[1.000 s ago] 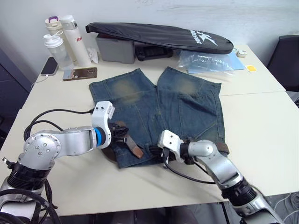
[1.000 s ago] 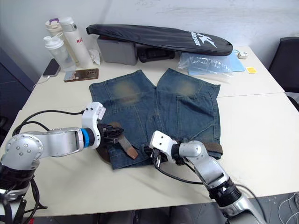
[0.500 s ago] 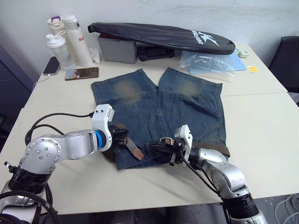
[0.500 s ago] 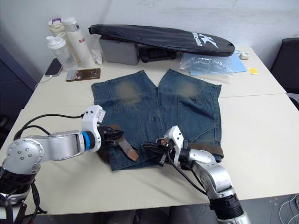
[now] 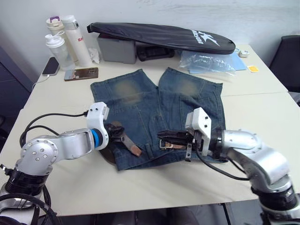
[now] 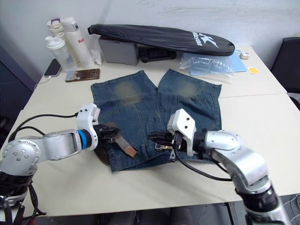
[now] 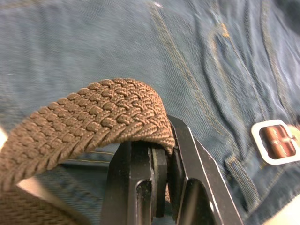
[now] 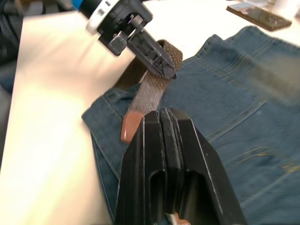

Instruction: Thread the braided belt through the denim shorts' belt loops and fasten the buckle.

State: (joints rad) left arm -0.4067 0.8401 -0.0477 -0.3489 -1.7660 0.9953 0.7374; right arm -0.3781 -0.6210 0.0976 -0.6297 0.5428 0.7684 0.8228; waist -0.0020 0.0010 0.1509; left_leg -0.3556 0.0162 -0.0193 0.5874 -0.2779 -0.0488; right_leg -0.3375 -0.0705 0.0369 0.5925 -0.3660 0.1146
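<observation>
One pair of denim shorts (image 5: 159, 112) is lying flat mid-table. The left gripper (image 5: 116, 132), at 9 o'clock of them, is clamping the single braided belt (image 7: 89, 117). The right gripper (image 5: 165, 139), fingers pressed together, is beside the one buckle (image 5: 165, 143) at the waistband's 6 o'clock edge

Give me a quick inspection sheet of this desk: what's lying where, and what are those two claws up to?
Surface: pale table, two tops joined.
Job's things: denim shorts flat; braided belt at the waistband; buckle on the denim.
Clutter: black zipped bag, bottles, phone, plastic bag along the far edge.
Grippers: left claw shut on the braided belt; right claw shut beside the buckle.
Cables: black cable looping off the left arm.
Surroundings: white wall, dark chair.
</observation>
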